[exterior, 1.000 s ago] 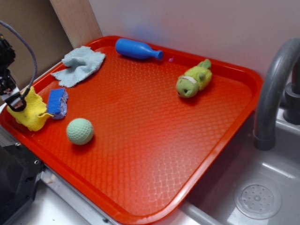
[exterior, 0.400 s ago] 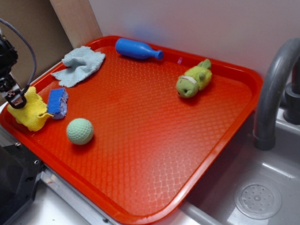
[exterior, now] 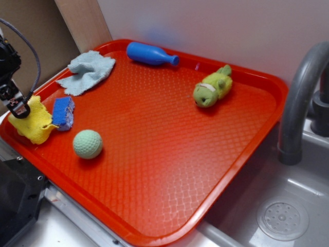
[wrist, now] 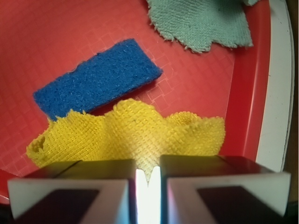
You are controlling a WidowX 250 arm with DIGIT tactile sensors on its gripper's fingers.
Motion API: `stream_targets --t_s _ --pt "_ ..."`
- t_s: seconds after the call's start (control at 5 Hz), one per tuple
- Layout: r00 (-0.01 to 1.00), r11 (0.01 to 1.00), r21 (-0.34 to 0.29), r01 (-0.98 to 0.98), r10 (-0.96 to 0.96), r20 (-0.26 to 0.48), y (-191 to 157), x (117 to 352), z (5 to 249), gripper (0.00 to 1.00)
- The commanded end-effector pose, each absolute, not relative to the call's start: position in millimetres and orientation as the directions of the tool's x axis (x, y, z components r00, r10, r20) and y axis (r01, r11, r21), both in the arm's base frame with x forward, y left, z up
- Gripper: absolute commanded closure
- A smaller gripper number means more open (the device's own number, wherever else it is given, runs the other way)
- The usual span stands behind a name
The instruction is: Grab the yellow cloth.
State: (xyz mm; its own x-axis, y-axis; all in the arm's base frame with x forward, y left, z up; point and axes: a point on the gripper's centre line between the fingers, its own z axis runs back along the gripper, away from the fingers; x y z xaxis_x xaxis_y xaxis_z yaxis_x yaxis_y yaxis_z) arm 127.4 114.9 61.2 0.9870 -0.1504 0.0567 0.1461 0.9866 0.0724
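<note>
Yellow cloth (wrist: 135, 133), bunched at the red tray's (exterior: 169, 154) left edge just beside the blue sponge (wrist: 96, 77), is pinched between the gripper's (wrist: 148, 179) nearly closed jaws, so the grasp looks made and the next move calls for lifting without losing the fabric.

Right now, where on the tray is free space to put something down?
The wide middle and near-right of the red tray, between green ball and plush toy. The left edge is crowded: gripper, yellow cloth, blue sponge, blue-grey cloth.
</note>
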Motion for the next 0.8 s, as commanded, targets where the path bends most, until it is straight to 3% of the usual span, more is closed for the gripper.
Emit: stream_targets --t_s 0.0,0.4,0.6 --pt "0.982 0.987 0.089 0.132 -0.143 0.123 112.3 137.9 103.4 1.00" --pt "0.954 0.992 0.042 0.121 -0.128 0.271 72.5 138.6 198.4 1.00" --pt "0.951 0.989 0.063 0.135 -0.148 0.272 61.2 133.8 208.3 1.00"
